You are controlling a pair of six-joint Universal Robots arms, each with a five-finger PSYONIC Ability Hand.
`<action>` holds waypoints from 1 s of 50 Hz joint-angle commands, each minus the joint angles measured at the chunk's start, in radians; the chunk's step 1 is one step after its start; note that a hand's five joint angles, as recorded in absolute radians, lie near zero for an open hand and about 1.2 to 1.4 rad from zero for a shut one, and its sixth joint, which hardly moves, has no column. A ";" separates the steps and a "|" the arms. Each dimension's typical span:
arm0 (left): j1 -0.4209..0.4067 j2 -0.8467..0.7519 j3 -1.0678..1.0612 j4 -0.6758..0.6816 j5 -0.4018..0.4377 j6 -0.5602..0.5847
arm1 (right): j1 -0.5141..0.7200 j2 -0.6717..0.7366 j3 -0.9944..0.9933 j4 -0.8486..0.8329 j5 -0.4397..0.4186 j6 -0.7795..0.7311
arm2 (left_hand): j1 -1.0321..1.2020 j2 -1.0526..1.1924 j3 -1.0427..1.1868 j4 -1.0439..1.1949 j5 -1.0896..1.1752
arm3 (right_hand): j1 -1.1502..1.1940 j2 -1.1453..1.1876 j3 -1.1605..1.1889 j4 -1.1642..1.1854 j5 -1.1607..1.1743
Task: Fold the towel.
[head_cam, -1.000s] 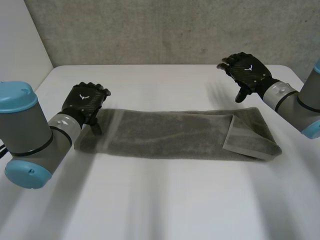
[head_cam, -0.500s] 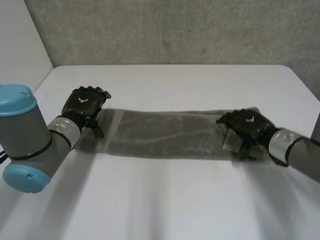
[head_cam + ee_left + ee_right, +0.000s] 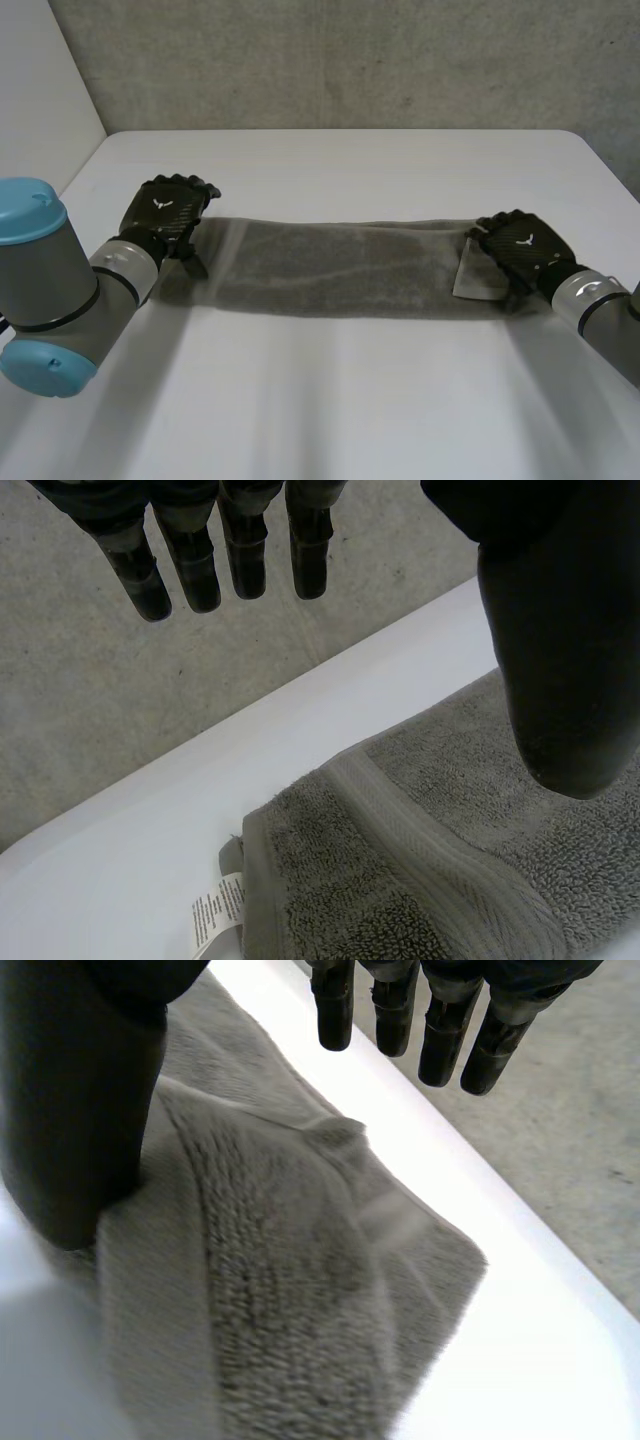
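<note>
I find the towel [image 3: 330,270] lying as a long strip across the middle of the table [image 3: 330,400], with a short flap [image 3: 480,282] turned over at its right end. My right hand [image 3: 520,250] has come down from the far right corner onto that flap, fingers straight, thumb apart, pinching nothing. The left hand [image 3: 165,210] is unmoved over the left end, likewise spread, so I judge both ends covered but no grasp made.

Grey towel [image 3: 340,268] flat, right end folded over
</note>
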 commanded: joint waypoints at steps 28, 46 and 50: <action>-0.003 -0.002 -0.016 0.025 0.000 0.000 | -0.095 0.051 -0.169 -0.006 -0.014 0.043 | -0.080 -0.051 -0.044 -0.052 -0.040 | 1.163 1.149 -0.006 -0.006 1.162; -0.002 -0.009 -0.016 0.033 -0.001 0.000 | -0.141 0.166 -0.369 0.077 -0.137 0.093 | -0.083 -0.054 -0.044 -0.052 -0.043 | 1.163 1.149 -0.006 -0.006 1.163; -0.002 -0.009 -0.018 0.033 -0.004 0.000 | -0.150 0.177 -0.392 0.057 -0.126 0.110 | -0.083 -0.054 -0.044 -0.052 -0.043 | 1.163 1.149 -0.006 -0.006 1.163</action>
